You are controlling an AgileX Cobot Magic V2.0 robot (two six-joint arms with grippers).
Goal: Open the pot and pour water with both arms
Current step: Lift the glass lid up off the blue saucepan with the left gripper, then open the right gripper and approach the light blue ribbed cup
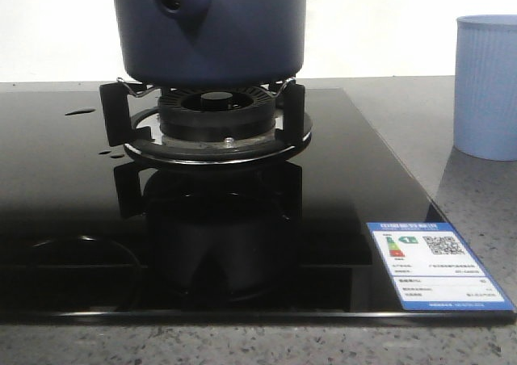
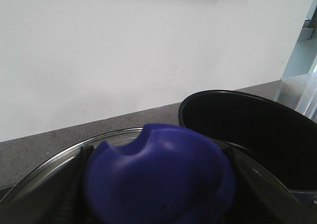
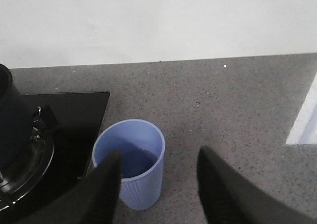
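While the pot [image 1: 208,26] sits on the burner stand [image 1: 216,119] at the far middle of the black stove top [image 1: 73,203], your left gripper [image 2: 158,204] holds its lid [image 2: 158,182] up beside it. You see the big blue knob pinched between the two dark fingers [image 2: 74,184], with the glass of the lid spreading out around it. The pot's mouth is open and dark, just to the right of the lid.

Your right gripper [image 3: 158,184] hangs above the pale blue cup [image 3: 130,160], which stands on the grey counter [image 3: 237,115] just right of the stove. Its jaws are spread wide and hold nothing. One finger [image 3: 101,192] hangs over the cup's left side, the other off to its right.

Be careful here. If you come down as you are, I think that left finger could hit the rim and tip the cup, and there looks to be water in it. The smooth knob could also slip if the left grip gets loose.

Only the left wrist view shows the lid and the open pot. Only the right wrist view looks down inside the cup. The front view shows neither gripper, but it shows small drops on the stove at the left.
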